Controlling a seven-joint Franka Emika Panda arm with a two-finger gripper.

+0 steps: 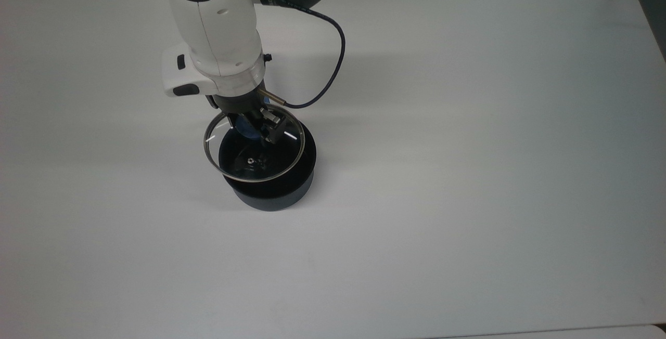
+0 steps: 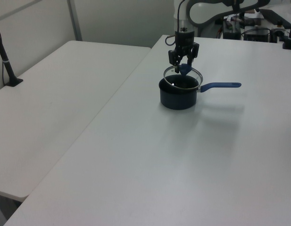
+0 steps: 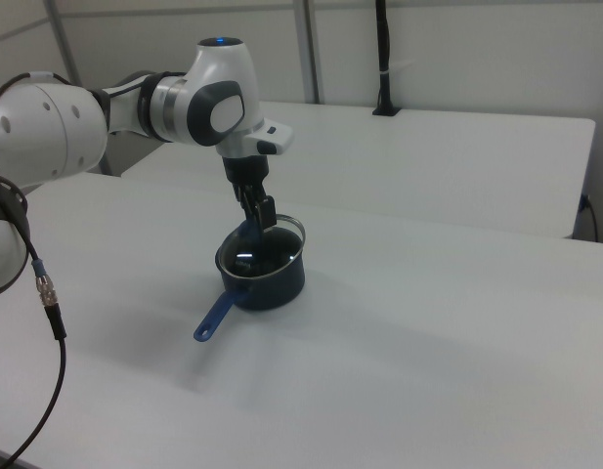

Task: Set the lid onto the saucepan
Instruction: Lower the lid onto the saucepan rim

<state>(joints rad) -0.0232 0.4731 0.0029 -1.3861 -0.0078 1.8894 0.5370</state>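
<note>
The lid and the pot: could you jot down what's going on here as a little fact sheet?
surface: white table
saucepan: dark pot standing upright on the table, long blue handle pointing to the left view's right
lid: clear glass disc with a metal rim and blue knob, tilted
lid position: held over the saucepan's opening, not yet seated on its rim
hand: the robot's hand is shut on the lid's knob
task state: lid not yet on

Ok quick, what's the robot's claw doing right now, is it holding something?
Gripper: shut on the blue knob of the lid, holding it tilted just above the saucepan.
</note>
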